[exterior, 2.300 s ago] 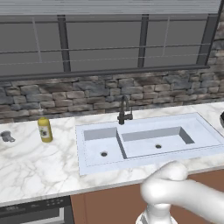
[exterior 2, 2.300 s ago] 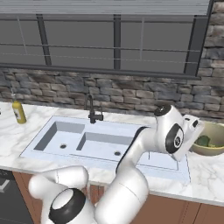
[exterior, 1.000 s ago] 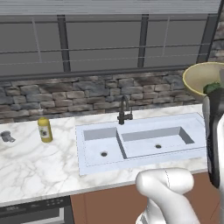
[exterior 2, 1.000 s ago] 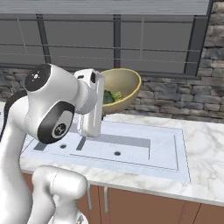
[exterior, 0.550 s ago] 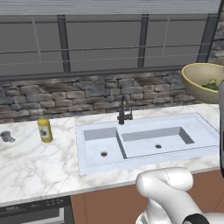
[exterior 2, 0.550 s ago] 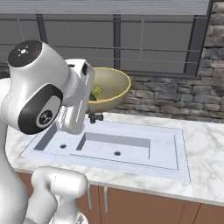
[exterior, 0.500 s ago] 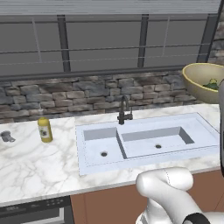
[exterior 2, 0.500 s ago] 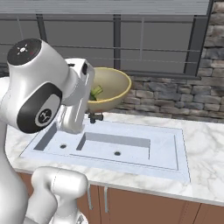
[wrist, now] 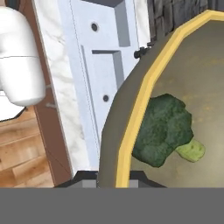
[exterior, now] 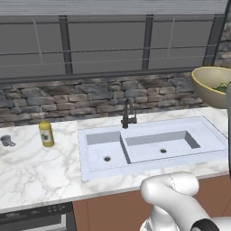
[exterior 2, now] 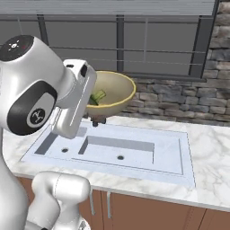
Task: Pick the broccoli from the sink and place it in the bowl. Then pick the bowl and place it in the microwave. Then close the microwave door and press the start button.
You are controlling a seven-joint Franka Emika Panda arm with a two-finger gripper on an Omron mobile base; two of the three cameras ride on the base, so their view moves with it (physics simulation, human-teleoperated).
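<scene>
Bowl (exterior 2: 110, 92) up in the air, lifted well clear of the desk (exterior 2: 211, 148), hanging above the far edge of the sink (exterior 2: 134, 150). Hand (wrist: 116, 177) clamped on the bowl's rim, one finger inside, one outside, as seen looking along the hand. Broccoli (wrist: 164, 129) already inside, lying against the inner wall just beside the gripped rim, pale stem pointing away toward the bowl's middle. A glimpse of green over the rim in the right base view too, and at the right edge of the left base view, where the bowl (exterior: 212, 85) hangs high against the stone wall.

So: first step done, broccoli out of the sink and into the bowl. Second step under way, bowl picked up but not delivered. Microwave not visible from here, so likely a fair carry ahead. Door closing and start button both left to do.

Both sink basins bare, nothing but the drains. Faucet (exterior: 127, 113) standing at the far rim. Over on the left of the desk, a yellow bottle (exterior: 45, 133) upright, and a small grey object (exterior: 6, 140) further left, too small to identify.

Bowl tilted a little in the grip; broccoli sitting low enough to look safe for now.
</scene>
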